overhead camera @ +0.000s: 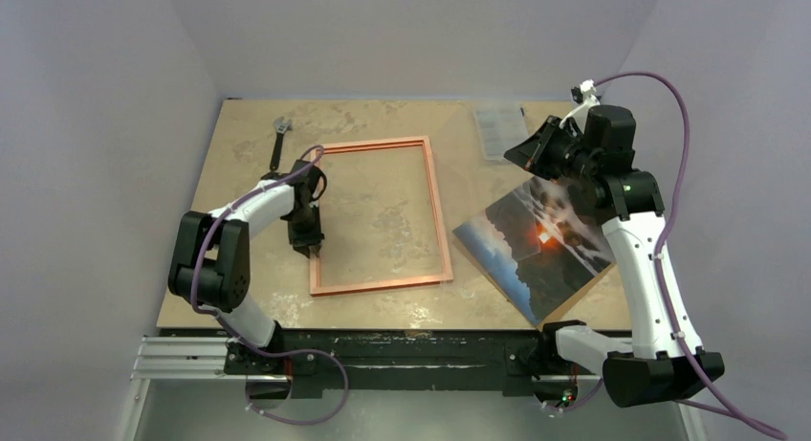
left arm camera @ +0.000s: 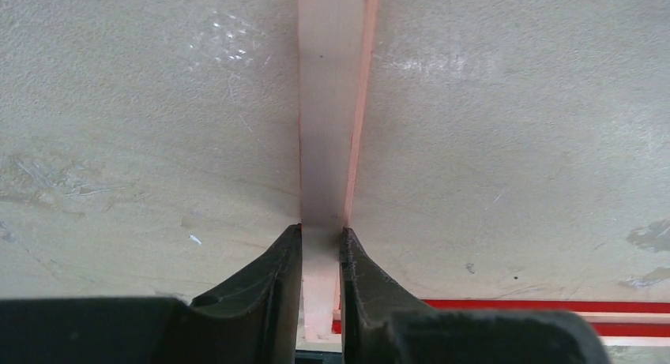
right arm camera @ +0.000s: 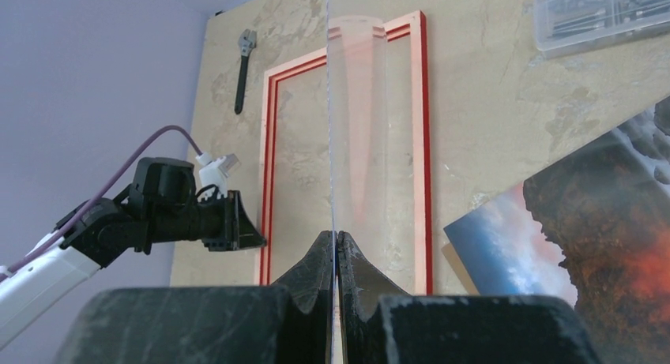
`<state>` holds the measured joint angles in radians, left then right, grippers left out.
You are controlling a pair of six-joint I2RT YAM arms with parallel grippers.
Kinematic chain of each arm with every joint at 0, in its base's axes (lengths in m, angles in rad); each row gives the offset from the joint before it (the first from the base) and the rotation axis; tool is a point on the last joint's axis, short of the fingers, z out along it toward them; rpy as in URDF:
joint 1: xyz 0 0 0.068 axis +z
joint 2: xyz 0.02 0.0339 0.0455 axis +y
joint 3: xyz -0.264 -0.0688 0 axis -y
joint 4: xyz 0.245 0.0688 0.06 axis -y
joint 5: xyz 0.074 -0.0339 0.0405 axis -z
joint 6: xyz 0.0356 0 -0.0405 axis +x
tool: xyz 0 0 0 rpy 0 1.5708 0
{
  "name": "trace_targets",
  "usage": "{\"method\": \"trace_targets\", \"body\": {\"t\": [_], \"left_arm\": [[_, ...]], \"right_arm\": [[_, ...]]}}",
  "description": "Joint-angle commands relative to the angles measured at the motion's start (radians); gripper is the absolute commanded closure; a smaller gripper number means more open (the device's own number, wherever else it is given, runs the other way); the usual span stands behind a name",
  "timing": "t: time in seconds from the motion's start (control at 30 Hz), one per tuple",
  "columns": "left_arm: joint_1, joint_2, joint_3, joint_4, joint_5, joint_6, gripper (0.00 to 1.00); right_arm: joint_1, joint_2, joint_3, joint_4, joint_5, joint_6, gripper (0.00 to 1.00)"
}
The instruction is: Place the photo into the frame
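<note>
The frame (overhead camera: 438,211) lies flat on the table with its pale back up and red edges showing. My left gripper (overhead camera: 313,250) is down on its left rail near the front corner. In the left wrist view the jaws (left arm camera: 321,238) press both sides of that pale rail (left arm camera: 332,103). The photo (overhead camera: 536,240), dark rocks and an orange sunset, lies face up to the right of the frame, also seen in the right wrist view (right arm camera: 600,214). My right gripper (overhead camera: 524,154) hangs raised above the photo's far end. It (right arm camera: 333,242) is shut on a thin clear sheet (right arm camera: 355,143) seen edge-on.
A brown backing board (overhead camera: 595,281) lies under the photo, its corner showing. A black wrench (overhead camera: 278,144) rests at the table's far left. A clear plastic box of small parts (overhead camera: 500,130) sits at the far edge, right of the frame. Walls close in on three sides.
</note>
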<state>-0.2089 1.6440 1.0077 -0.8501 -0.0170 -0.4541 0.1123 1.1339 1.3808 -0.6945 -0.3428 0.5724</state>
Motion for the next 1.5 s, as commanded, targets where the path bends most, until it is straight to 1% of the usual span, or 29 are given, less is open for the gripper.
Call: {"method": "trace_targets", "body": {"t": [0.0, 0.43, 0.57, 0.83, 1.03, 1.07, 1.1, 1.13, 1.2, 1.23, 1.27, 1.3, 1.33, 1.47], "left_arm": [[-0.039, 0.018, 0.023, 0.016, -0.029, -0.011, 1.0], [-0.175, 0.017, 0.014, -0.011, -0.086, 0.019, 1.0], [-0.185, 0.006, 0.001, -0.02, -0.109, 0.032, 1.0], [-0.192, -0.009, 0.045, -0.08, -0.186, 0.05, 1.0], [-0.192, 0.05, 0.12, -0.109, -0.238, 0.068, 0.99], [-0.192, 0.063, 0.132, -0.115, -0.246, 0.068, 0.93], [-0.192, 0.072, 0.14, -0.12, -0.251, 0.066, 0.84], [-0.192, 0.075, 0.144, -0.123, -0.251, 0.063, 0.73], [-0.192, 0.067, 0.139, -0.12, -0.245, 0.055, 0.42], [-0.192, 0.051, 0.134, -0.117, -0.239, 0.049, 0.31], [-0.192, 0.034, 0.124, -0.108, -0.227, 0.047, 0.24], [-0.192, 0.014, 0.111, -0.092, -0.213, 0.047, 0.19], [-0.191, 0.001, 0.101, -0.079, -0.199, 0.046, 0.16], [-0.19, -0.009, 0.091, -0.071, -0.168, 0.018, 0.15]], "right_arm": [[0.001, -0.033, 0.016, 0.053, -0.047, 0.02, 1.0], [0.002, -0.033, 0.016, 0.062, -0.056, 0.024, 1.0], [0.002, -0.031, 0.015, 0.059, -0.056, 0.023, 1.0], [0.003, -0.025, 0.014, 0.068, -0.059, 0.029, 1.0], [0.002, -0.016, 0.003, 0.082, -0.058, 0.042, 1.0], [0.001, -0.016, 0.001, 0.082, -0.051, 0.041, 1.0], [0.002, -0.014, -0.001, 0.082, -0.051, 0.042, 1.0], [0.002, -0.013, -0.004, 0.084, -0.053, 0.041, 1.0], [0.002, -0.012, -0.01, 0.088, -0.05, 0.042, 1.0], [0.002, -0.013, -0.015, 0.093, -0.053, 0.043, 1.0], [0.002, -0.011, -0.019, 0.098, -0.057, 0.044, 1.0], [0.003, -0.01, -0.021, 0.101, -0.06, 0.044, 1.0], [0.002, -0.009, -0.024, 0.103, -0.064, 0.045, 1.0], [0.001, -0.003, -0.029, 0.11, -0.072, 0.046, 1.0]]}}
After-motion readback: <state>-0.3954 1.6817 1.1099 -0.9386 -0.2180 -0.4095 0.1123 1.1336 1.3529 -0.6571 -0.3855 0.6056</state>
